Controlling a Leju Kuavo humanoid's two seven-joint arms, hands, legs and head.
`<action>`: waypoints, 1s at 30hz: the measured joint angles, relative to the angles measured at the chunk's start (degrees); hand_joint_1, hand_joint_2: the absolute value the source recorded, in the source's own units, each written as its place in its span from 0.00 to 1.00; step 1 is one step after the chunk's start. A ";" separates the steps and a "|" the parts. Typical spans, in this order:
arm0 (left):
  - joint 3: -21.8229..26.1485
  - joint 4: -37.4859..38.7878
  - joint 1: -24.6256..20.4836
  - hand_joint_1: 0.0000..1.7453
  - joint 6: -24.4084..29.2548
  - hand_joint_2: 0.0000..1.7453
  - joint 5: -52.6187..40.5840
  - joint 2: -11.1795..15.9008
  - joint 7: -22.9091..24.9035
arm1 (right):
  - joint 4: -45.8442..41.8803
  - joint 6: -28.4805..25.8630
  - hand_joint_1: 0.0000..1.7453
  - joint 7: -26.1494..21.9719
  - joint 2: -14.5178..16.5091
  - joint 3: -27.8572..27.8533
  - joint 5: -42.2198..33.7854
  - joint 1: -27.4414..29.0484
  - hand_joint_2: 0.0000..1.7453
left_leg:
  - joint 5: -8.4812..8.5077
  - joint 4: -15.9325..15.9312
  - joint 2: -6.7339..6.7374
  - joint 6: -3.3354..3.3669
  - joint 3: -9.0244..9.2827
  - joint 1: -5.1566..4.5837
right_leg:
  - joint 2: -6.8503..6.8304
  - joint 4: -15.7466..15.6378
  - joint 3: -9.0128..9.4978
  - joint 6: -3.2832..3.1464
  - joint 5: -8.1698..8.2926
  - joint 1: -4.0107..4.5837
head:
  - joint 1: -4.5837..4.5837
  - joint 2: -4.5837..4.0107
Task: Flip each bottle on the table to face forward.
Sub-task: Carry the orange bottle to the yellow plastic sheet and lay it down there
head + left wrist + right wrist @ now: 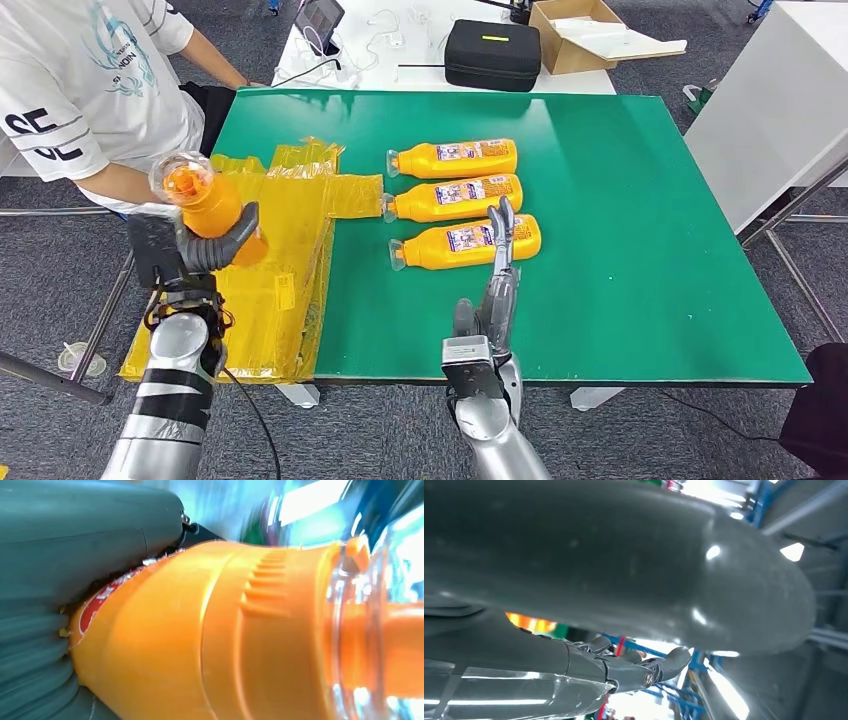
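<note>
The left hand [205, 250] holds an orange bottle [205, 200] up in the air, over the left side of the bench [620, 250]. Its fingers [235, 235] are wrapped round the bottle's body, and the clear cap points up toward the camera. In the left wrist view the bottle lies tight against the grey thumb, with a bit of red label showing near the hand.

Three more bottles lie on their sides in a row near the middle of the bench, caps pointing to the left edge: the far bottle [455, 158], the middle bottle [455, 198] and the near bottle [450, 245]. All three show their labels. The right hand [500, 250] reaches over the near bottle with its fingers straight and apart, holding nothing. It does not touch the bottle.

Yellow bags [285, 270] cover the left side of the bench. A person [90, 90] sits by the far left corner.

The step now looks like bringing the held bottle into the row. To do it well, the left hand should turn the bottle so the label faces up, line the cap up with the others, and lay it down softly just beside the row so it does not roll. It should let go only when the bottle rests flat.
</note>
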 joint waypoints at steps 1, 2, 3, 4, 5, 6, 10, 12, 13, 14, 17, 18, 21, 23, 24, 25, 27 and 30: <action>-0.23 1.72 -1.62 1.00 4.16 1.00 -6.33 0.56 1.06 | -0.92 -0.23 0.00 -0.07 -0.01 0.26 -0.37 0.03 0.00 | 0.02 0.00 0.00 0.00 0.00 0.00 | 0.00 0.00 0.00 -0.04 0.03 0.01 | -0.01 0.00; -0.50 3.56 -3.27 1.00 7.33 1.00 -11.59 1.16 2.06 | -1.71 -0.39 0.00 -0.11 -0.01 0.55 -0.72 0.04 0.00 | 0.04 0.00 0.00 -0.01 0.00 0.01 | 0.00 0.01 0.00 -0.08 0.06 0.01 | -0.01 0.00; -0.79 5.39 -4.83 1.00 9.51 1.00 -15.40 1.71 2.88 | -2.42 -0.50 0.00 -0.14 -0.02 0.82 -0.99 0.04 0.00 | 0.06 0.00 0.00 -0.01 0.00 0.02 | 0.00 0.01 0.00 -0.12 0.08 0.02 | -0.01 0.00; -1.09 7.11 -6.19 1.00 11.00 1.00 -18.22 2.19 3.71 | -3.04 -0.56 0.00 -0.15 -0.03 1.07 -1.24 0.04 0.00 | 0.06 0.00 0.01 -0.01 0.00 0.02 | 0.00 0.01 0.00 -0.15 0.10 0.02 | -0.02 0.00; -1.51 8.89 -7.48 1.00 12.17 1.00 -20.92 2.59 4.84 | -3.61 -0.58 0.00 -0.16 -0.06 1.31 -1.53 0.04 0.00 | 0.06 0.00 0.01 -0.01 0.00 0.02 | 0.00 0.02 0.00 -0.15 0.10 0.02 | -0.01 0.00; -2.10 10.91 -8.79 1.00 13.24 1.00 -24.27 3.00 6.45 | -4.09 -0.58 0.00 -0.17 -0.11 1.55 -1.81 0.02 0.00 | 0.07 0.00 0.01 -0.01 0.00 0.02 | 0.00 0.02 0.00 -0.15 0.10 0.02 | -0.01 0.00; -5.82 20.84 -14.55 1.00 14.08 1.00 -40.49 4.90 14.34 | -5.29 -0.48 0.00 -0.17 -0.43 2.72 -2.45 -0.22 0.00 | 0.08 0.00 0.01 -0.02 0.00 0.02 | 0.00 0.02 0.01 -0.15 0.11 0.02 | 0.00 0.00; -7.61 24.90 -16.60 1.00 13.72 1.00 -43.31 5.71 15.58 | -5.50 -0.39 0.00 -0.17 -0.54 3.03 -2.54 -0.26 0.00 | 0.08 0.00 0.02 -0.02 0.00 0.02 | 0.01 0.03 0.00 -0.15 0.12 0.02 | -0.01 0.00; -8.20 26.37 -17.28 1.00 13.70 1.00 -43.62 5.99 15.77 | -5.57 -0.38 0.00 -0.17 -0.60 3.12 -2.55 -0.27 0.00 | 0.08 0.00 0.03 -0.02 0.00 0.02 | 0.02 0.03 0.00 -0.15 0.12 0.02 | -0.01 0.00; -8.66 27.63 -17.85 1.00 13.70 1.00 -43.78 6.20 15.89 | -5.63 -0.37 0.00 -0.17 -0.67 3.24 -2.57 -0.28 0.00 | 0.08 0.00 0.03 -0.02 0.00 0.02 | 0.02 0.03 0.00 -0.15 0.12 0.02 | -0.01 0.00; -9.98 30.56 -19.09 1.00 12.37 1.00 -45.68 6.73 16.89 | -5.80 0.02 0.00 -0.17 -0.80 3.56 -2.63 -0.29 0.00 | 0.07 0.00 0.03 -0.02 0.00 0.02 | 0.02 0.03 -0.01 -0.15 0.12 0.02 | -0.01 0.00; -10.57 31.48 -19.50 1.00 11.10 1.00 -47.16 6.96 17.59 | -5.83 0.32 0.00 -0.17 -0.84 3.65 -2.66 -0.29 0.00 | 0.07 0.00 0.03 -0.02 0.00 0.02 | 0.02 0.03 -0.01 -0.15 0.12 0.03 | 0.00 0.00; -12.75 34.32 -20.63 1.00 5.92 1.00 -52.17 7.94 19.31 | -5.84 1.57 0.00 -0.17 -1.09 3.87 -2.77 -0.28 0.00 | 0.07 -0.01 0.04 -0.02 0.00 0.03 | 0.02 0.03 -0.01 -0.15 0.11 0.03 | -0.01 0.00; -13.89 36.06 -21.20 1.00 2.43 1.00 -53.50 8.56 19.30 | -5.84 2.35 0.00 -0.17 -1.31 3.95 -3.01 -0.27 0.00 | 0.07 -0.01 0.06 -0.02 0.00 0.04 | 0.02 0.03 -0.02 -0.15 0.11 0.03 | 0.00 0.01; -14.23 36.85 -21.44 1.00 0.63 1.00 -53.59 8.80 19.08 | -5.84 2.68 0.00 -0.18 -1.41 3.98 -3.15 -0.27 0.00 | 0.08 -0.01 0.06 -0.02 0.00 0.03 | 0.02 0.03 -0.02 -0.15 0.11 0.03 | 0.01 0.01; -14.45 37.53 -21.65 1.00 -1.17 1.00 -53.55 9.02 18.75 | -5.82 2.99 0.00 -0.17 -1.49 4.02 -3.31 -0.26 0.00 | 0.08 -0.01 0.07 -0.02 0.00 0.03 | 0.02 0.03 -0.02 -0.15 0.11 0.03 | 0.01 0.01; -14.67 38.63 -21.97 1.00 -4.15 1.00 -53.39 9.43 18.05 | -5.73 3.57 0.00 -0.17 -1.56 4.06 -3.58 -0.26 0.00 | 0.08 -0.01 0.07 -0.03 0.00 0.03 | 0.02 0.03 -0.01 -0.15 0.12 0.03 | 0.01 0.00; -14.96 39.77 -22.49 1.00 -6.42 1.00 -53.30 9.93 17.69 | -5.55 4.13 0.00 -0.17 -1.58 4.07 -3.92 -0.27 0.00 | 0.08 0.00 0.05 -0.03 -0.01 0.03 | 0.02 0.03 -0.01 -0.15 0.12 0.03 | 0.00 0.00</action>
